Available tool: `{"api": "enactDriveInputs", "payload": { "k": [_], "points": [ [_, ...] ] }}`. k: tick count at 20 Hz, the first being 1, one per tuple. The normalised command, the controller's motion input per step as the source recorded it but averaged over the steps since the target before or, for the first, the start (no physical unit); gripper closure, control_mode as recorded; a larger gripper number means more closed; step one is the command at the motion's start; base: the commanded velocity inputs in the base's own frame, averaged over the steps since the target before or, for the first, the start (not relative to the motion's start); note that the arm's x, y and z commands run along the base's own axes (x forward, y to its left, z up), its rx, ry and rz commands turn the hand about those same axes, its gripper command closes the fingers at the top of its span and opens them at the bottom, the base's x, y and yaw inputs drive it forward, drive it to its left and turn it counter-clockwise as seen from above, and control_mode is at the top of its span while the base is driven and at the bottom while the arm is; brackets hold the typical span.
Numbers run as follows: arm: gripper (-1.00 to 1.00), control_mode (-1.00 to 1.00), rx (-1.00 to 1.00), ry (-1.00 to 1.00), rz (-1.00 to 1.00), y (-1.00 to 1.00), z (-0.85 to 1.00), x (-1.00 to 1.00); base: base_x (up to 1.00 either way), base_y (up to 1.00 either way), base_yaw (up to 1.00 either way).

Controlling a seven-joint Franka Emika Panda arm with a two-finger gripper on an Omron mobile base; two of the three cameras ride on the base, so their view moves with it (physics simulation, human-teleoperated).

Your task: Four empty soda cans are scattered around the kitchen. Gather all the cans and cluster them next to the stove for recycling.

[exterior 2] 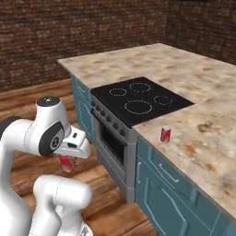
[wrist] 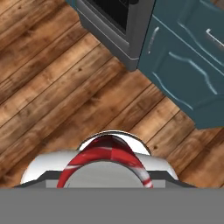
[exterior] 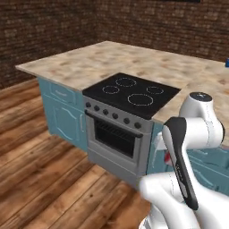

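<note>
Red soda can with silver top [wrist: 105, 168] in the hand view: only its upper rim and lid show, the body cut off at the bottom. In the right base view the same can [exterior 2: 67, 162] is half hidden under the white hand; in the left base view merely a red sliver [exterior: 167, 157] shows behind the dark forearm. Pincer fingers: concealed by hand and can. Small blue object [exterior: 227, 63] on the beige stone tabletop [exterior: 89, 62]: cropped by the right edge, too small to identify. Steel oven front [wrist: 114, 26]: cut by the top edge.

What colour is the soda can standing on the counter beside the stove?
The soda can is red with a silver top; the right base view shows it best, just right of the stove.
</note>
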Motion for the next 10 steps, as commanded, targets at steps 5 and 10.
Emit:
{"api": "enactDriveInputs", "payload": {
  "k": [5,10],
  "points": [
    [1.0,1.0,0.0,0.0,0.0,0.0,0.0,0.0,1.0,0.07,-0.19],
    [1.0,1.0,0.0,0.0,0.0,0.0,0.0,0.0,0.65,0.23,-0.21]
  ]
}}
